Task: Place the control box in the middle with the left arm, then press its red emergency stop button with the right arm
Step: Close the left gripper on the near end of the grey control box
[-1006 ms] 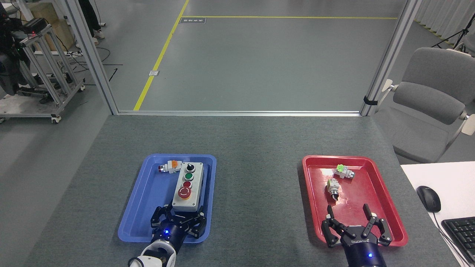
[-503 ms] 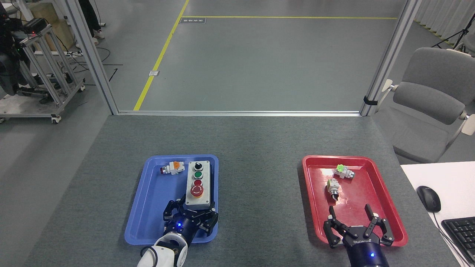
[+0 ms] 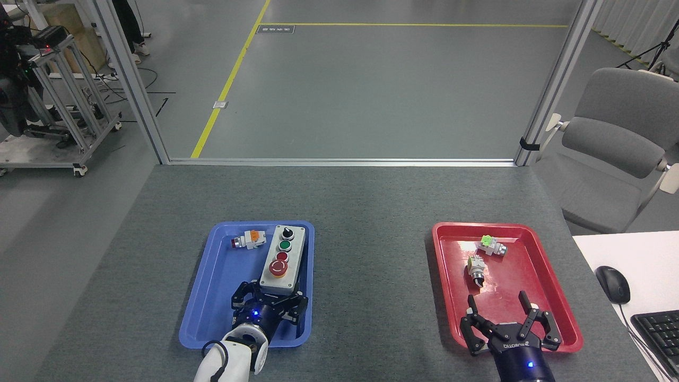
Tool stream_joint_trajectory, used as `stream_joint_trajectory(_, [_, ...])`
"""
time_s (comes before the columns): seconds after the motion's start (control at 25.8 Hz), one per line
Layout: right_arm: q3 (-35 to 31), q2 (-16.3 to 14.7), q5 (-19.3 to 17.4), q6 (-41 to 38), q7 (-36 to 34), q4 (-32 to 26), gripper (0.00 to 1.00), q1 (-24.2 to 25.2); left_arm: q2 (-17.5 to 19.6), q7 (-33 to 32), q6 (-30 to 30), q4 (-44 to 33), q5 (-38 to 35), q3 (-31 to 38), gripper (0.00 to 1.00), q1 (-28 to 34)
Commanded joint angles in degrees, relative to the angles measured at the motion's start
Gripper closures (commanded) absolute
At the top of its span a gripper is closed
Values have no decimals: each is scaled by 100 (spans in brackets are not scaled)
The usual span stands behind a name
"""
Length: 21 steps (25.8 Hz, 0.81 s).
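Note:
The control box, light grey on top with a black base, lies lengthwise in the blue tray. Its buttons run from a black knob at the far end to the red emergency stop button at the near end. My left gripper sits at the box's near end, its black fingers closed around both sides of it. Over the near edge of the red tray, my right gripper stands open with nothing between its fingers.
A small grey switch part with an orange tab lies in the blue tray's far left corner. Two more loose switch parts lie in the red tray. A mouse and keyboard sit on a white desk at right.
The left gripper has shifted right with the control box, and the blue tray slid right with them. The box now angles slightly. The right gripper has barely moved.

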Motion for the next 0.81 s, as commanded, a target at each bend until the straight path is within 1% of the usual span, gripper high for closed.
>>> stream_joint_trajectory(0.0, [26, -16, 0, -7, -25, 0, 1, -10, 58, -39, -15, -63, 177, 30, 100, -24])
stream_joint_trajectory(0.12, [26, -16, 0, -7, -25, 0, 1, -19, 102, -31, -42, -424, 538, 21, 100, -33])
stream_joint_trajectory(0.27, [26, -24, 0, -16, -34, 0, 1, -27, 542, -48, -147, -1461, 705, 30, 100, 222])
stream_joint_trajectory(0.43, [35, -16, 0, -42, -42, 0, 1, -19, 542, -127, -367, -2384, 758, 12, 100, 687])
stream_joint_trajectory(0.7, [35, -24, 0, -51, -69, 0, 1, -19, 401, -215, -385, -2524, 758, -172, 100, 767])
stream_joint_trajectory(0.77, [35, -24, 0, -43, -69, 0, 1, -19, 304, -224, -393, -2568, 758, -172, 100, 731])
